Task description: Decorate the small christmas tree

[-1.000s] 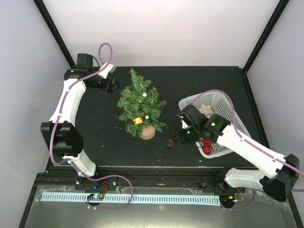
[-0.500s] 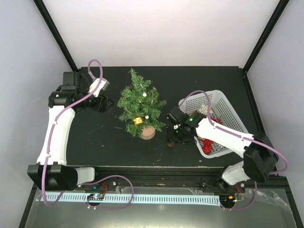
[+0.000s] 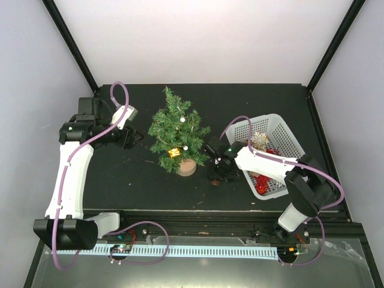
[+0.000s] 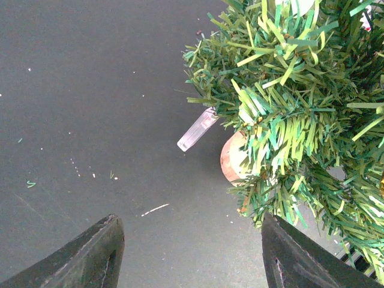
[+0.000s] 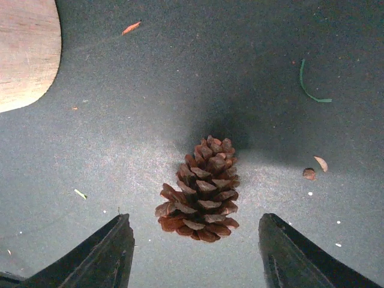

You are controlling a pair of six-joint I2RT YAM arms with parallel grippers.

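Right tool (image 5: 195, 219): spread wide, empty, astride pine cone (image 5: 201, 189) lying on bench (image 5: 120, 120), apparently for pickup. Small christmas tree (image 3: 179, 133): upright, mid-bench, just beyond. Left tool (image 4: 189, 234): wide apart, empty, beside tree, probably waiting.

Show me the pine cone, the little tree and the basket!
Brown scaly pine cone (image 5: 201, 192): right wrist view, middle scales.
Small dark-green christmas tree (image 3: 178, 129): top external view, middle branches.
White plastic mesh basket (image 3: 290, 135): top external view, right wall.

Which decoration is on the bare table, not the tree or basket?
The brown pine cone under the open right tool; it alone rests on the black tabletop.
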